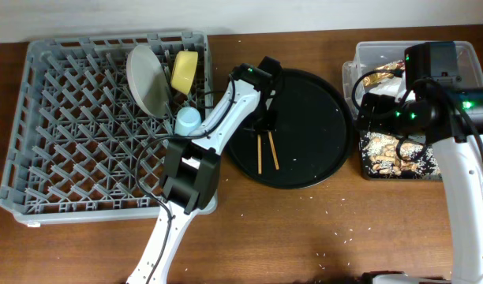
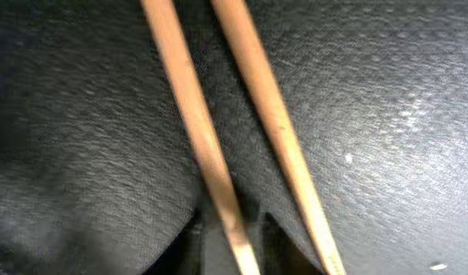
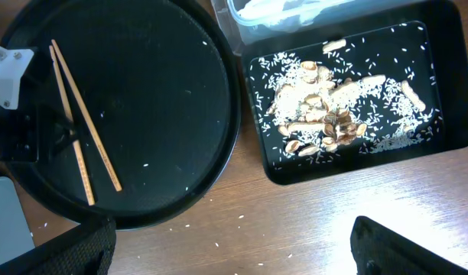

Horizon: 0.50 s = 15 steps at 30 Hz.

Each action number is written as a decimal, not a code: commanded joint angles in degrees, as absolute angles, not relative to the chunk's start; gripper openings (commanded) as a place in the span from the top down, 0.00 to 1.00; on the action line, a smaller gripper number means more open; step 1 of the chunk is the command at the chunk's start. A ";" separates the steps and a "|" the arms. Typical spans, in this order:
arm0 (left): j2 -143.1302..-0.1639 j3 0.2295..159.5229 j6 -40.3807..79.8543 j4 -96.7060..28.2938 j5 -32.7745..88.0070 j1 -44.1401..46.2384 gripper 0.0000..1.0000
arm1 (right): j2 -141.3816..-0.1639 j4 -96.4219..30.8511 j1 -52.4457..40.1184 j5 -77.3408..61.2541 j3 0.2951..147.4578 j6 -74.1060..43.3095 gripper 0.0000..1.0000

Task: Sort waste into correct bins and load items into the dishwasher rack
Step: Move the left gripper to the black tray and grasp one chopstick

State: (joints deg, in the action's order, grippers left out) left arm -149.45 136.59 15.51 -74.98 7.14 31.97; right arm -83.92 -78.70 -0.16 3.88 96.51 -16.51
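Note:
The two wooden chopsticks (image 1: 265,151) lie on the round black tray (image 1: 312,102). My left gripper (image 1: 265,122) is low over their far ends. In the left wrist view its open fingers (image 2: 234,248) straddle the left chopstick (image 2: 196,122). My right gripper (image 3: 230,252) is wide open and empty above the table. The grey rack (image 1: 60,142) holds the grey-white plate (image 1: 147,79), yellow bowl (image 1: 185,71) and light blue cup (image 1: 188,120). The clear tub (image 1: 368,54) holds the foil wrapper (image 1: 381,75). The shallow black tray (image 3: 459,76) holds food scraps and rice (image 3: 318,114). The pink cup is out of view.
The right arm (image 1: 431,102) hangs over both bins at the table's right edge. Loose rice grains (image 3: 219,221) lie on the wooden table in front of the round tray. The left arm (image 1: 190,173) crosses the rack's right side.

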 commanded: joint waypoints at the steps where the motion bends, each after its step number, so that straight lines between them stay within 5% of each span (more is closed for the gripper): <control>1: -152.16 135.76 15.84 -74.83 7.07 32.16 0.89 | -84.01 -78.70 0.08 4.99 96.38 -16.73 0.02; 3: -152.14 135.79 15.84 -75.42 3.95 32.34 0.99 | -84.01 -78.70 0.08 4.99 96.38 -16.73 0.02; 8: -152.11 139.22 15.79 -78.17 2.50 32.36 0.99 | -84.01 -78.70 0.08 4.99 96.38 -16.73 0.01; 15: -150.30 174.54 11.09 -96.75 4.84 27.40 0.99 | -84.01 -78.70 0.08 4.99 96.38 -16.73 0.01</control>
State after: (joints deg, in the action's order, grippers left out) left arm -153.16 164.33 15.33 -96.07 1.96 30.22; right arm -83.92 -78.70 -0.16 3.88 96.51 -16.51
